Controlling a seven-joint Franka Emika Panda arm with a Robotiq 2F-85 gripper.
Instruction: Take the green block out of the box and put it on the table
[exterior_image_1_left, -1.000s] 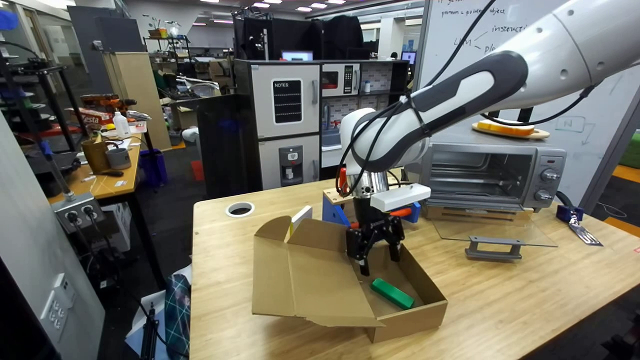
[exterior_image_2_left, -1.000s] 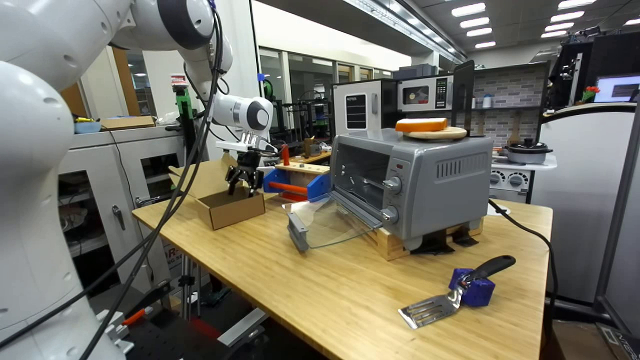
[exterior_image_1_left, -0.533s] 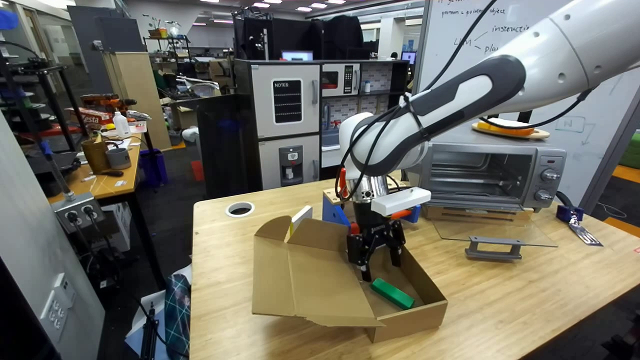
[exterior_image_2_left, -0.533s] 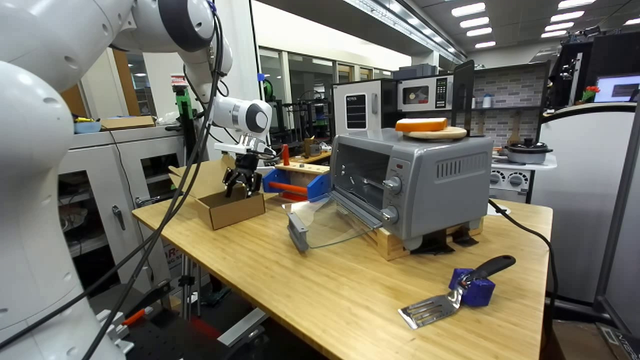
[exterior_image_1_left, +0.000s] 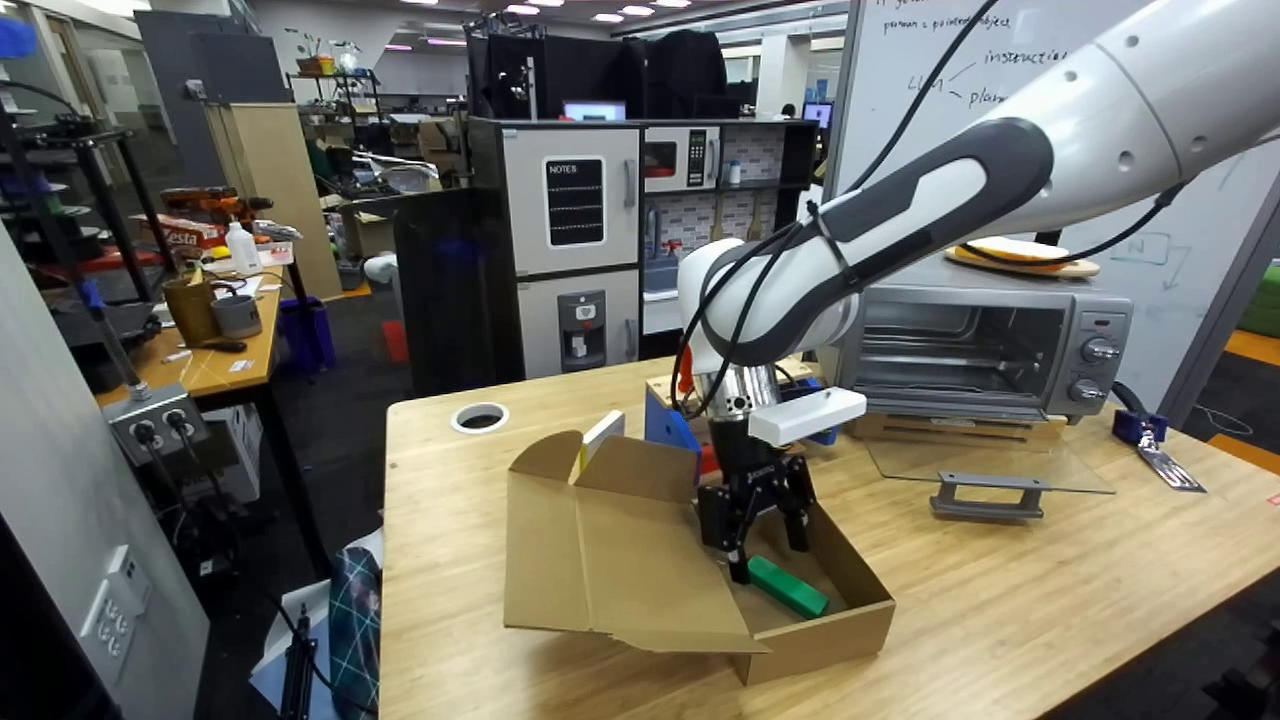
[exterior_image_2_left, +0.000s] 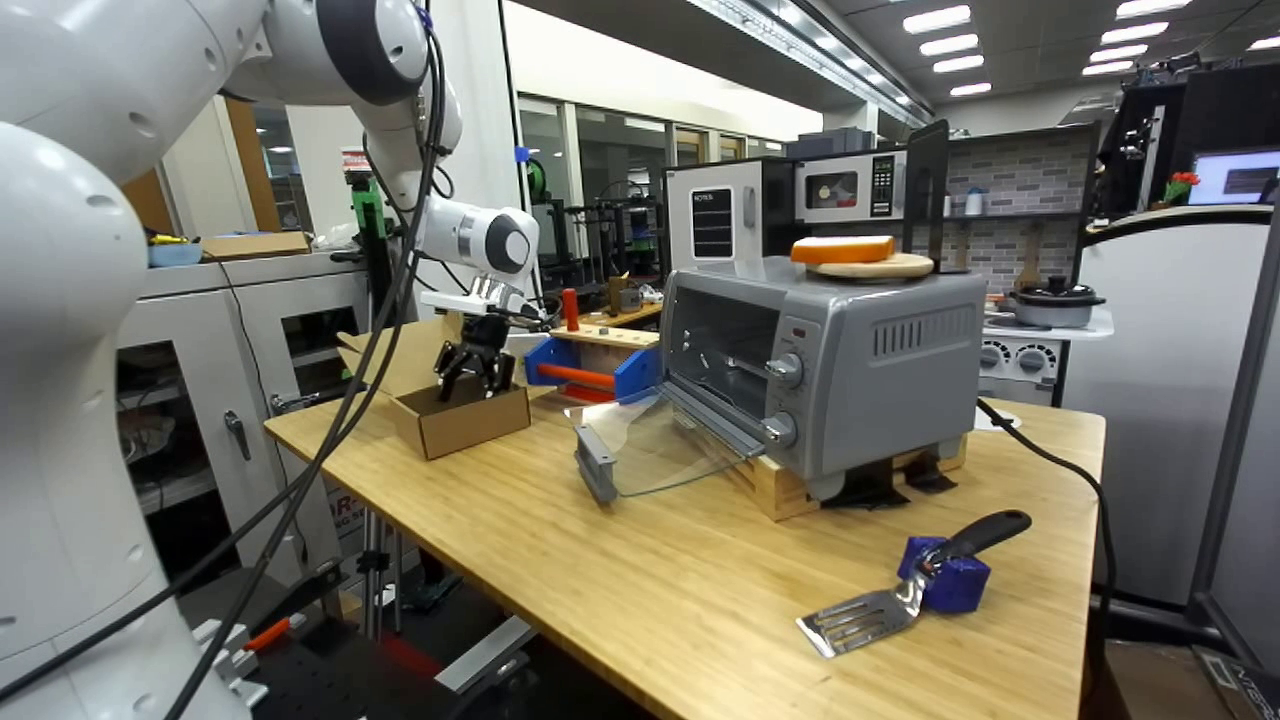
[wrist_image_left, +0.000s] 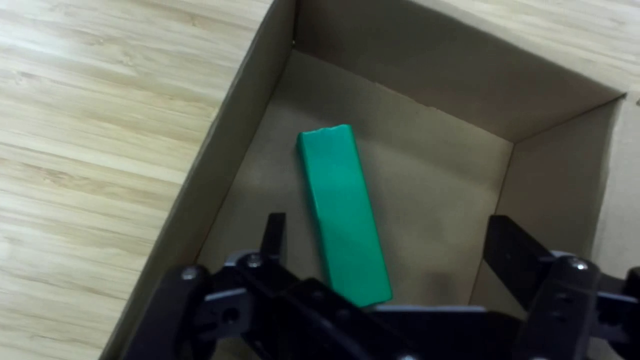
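The green block (exterior_image_1_left: 788, 588) lies flat on the floor of the cardboard box (exterior_image_1_left: 825, 642), whose flap is folded out. In the wrist view the block (wrist_image_left: 345, 215) lies between the spread fingers, nearer the left one, mostly ahead of the fingertips. My gripper (exterior_image_1_left: 768, 560) is open and empty, pointing down into the box, with one finger close to the block's end. In an exterior view the gripper (exterior_image_2_left: 467, 390) is over the box (exterior_image_2_left: 472, 425); the near wall hides the block there. The box stands on the wooden table (exterior_image_1_left: 1000, 610).
A blue and red toy workbench (exterior_image_2_left: 595, 365) stands just behind the box. A toaster oven (exterior_image_1_left: 960, 345) with its glass door (exterior_image_1_left: 985, 465) lowered is beside it. A spatula (exterior_image_2_left: 870, 615) rests on a purple block (exterior_image_2_left: 955, 585). The table has a round hole (exterior_image_1_left: 480, 419).
My gripper has moved down into the box and slightly closer to the green block, tilting a little. It stays open. The block and box have not moved.
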